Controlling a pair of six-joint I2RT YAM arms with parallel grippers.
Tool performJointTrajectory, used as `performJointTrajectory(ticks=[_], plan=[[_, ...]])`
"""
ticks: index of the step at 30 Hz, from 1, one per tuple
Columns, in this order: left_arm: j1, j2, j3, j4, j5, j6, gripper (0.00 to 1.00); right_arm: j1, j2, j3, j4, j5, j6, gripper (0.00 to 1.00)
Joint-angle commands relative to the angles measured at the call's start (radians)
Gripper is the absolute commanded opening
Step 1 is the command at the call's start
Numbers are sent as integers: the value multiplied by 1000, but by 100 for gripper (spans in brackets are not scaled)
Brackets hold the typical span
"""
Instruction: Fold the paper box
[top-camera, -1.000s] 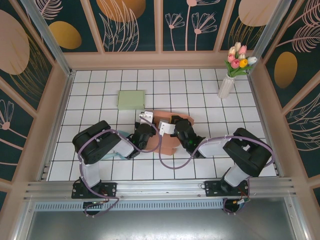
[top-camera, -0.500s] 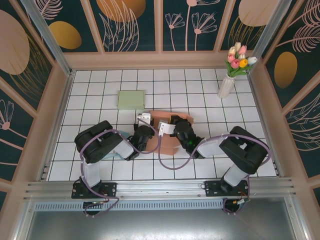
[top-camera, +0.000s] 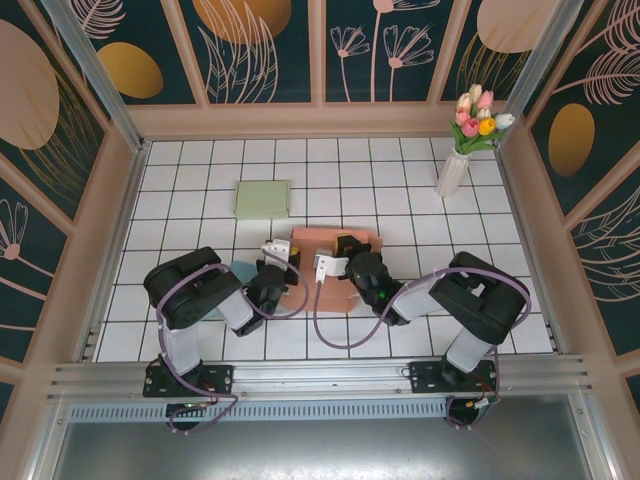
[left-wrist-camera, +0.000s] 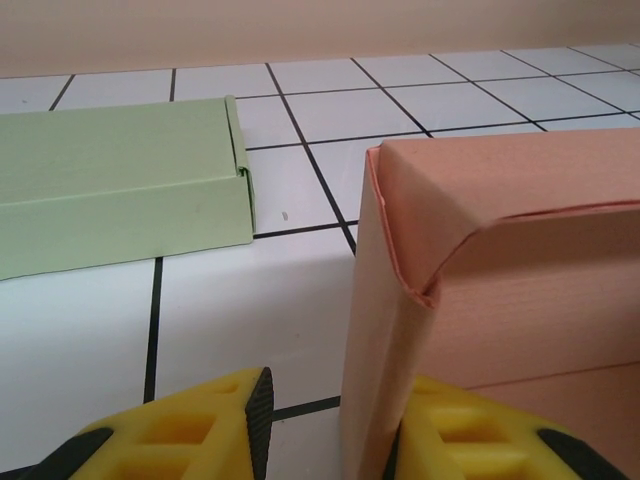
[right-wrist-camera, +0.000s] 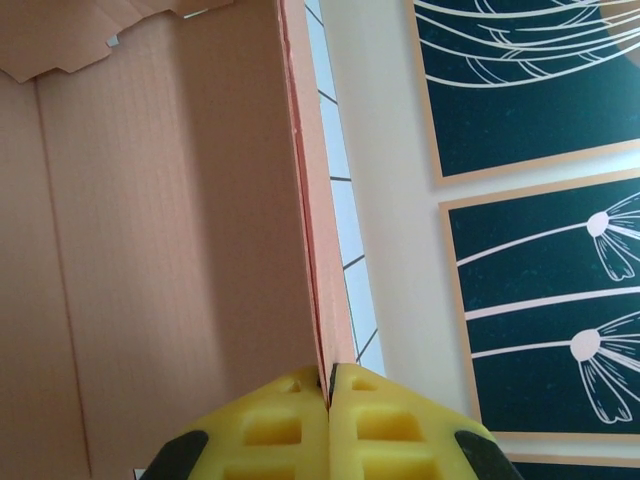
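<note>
- The left gripper (left-wrist-camera: 335, 428) is spread, its yellow pads (left-wrist-camera: 200, 425) straddling an upright wall of the paper box (left-wrist-camera: 500, 260); the wall sits close against the inner pad, with a clear gap to the outer one
- The right gripper (right-wrist-camera: 328, 388) is pressed together, pinching the edge of another standing wall, which runs straight away from its fingers
- The box rests on the tiled surface (left-wrist-camera: 80, 330) just ahead of both arms, between them
- The next move likely turns on that left wall already lying inside the left span, so squeezing should catch it
- The left wrist view shows the wall's creased, tucked corner and a flat green box (left-wrist-camera: 110, 190) beyond it; the overhead view gives the layout but hides the pad contact
</note>
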Motion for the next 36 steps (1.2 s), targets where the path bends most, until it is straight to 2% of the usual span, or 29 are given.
performJointTrajectory(ticks=[1,5,9,12,14,18,21,24,27,32,36], plan=[[15,43,54,-31,-89,-6,35,9,48,-43,-127,24,-10,0],[16,79,121,-113,-195,-51,32,11,49,-41,-130,29,-12,0],[16,116,184,-231,-367,-107,10,11,48,-37,-128,43,-14,0],[15,123,197,-286,-460,-145,8,10,48,-35,-121,57,-15,0],[15,114,172,-229,-409,-121,8,9,49,-36,-115,55,-15,0],[15,85,93,-57,-235,-44,7,9,54,-27,-110,63,0,0],[15,65,72,-27,-157,-19,6,8,9,-12,-182,25,70,9],[15,59,90,-63,-111,-18,3,2,-61,3,-243,-22,158,21],[16,61,101,-88,-94,-26,0,-2,-135,-8,-282,-64,218,39],[15,51,88,-87,-104,-46,0,-5,-289,-33,-314,-54,310,44],[16,15,102,-173,-55,-79,0,-6,-490,-35,-425,-39,522,44]])
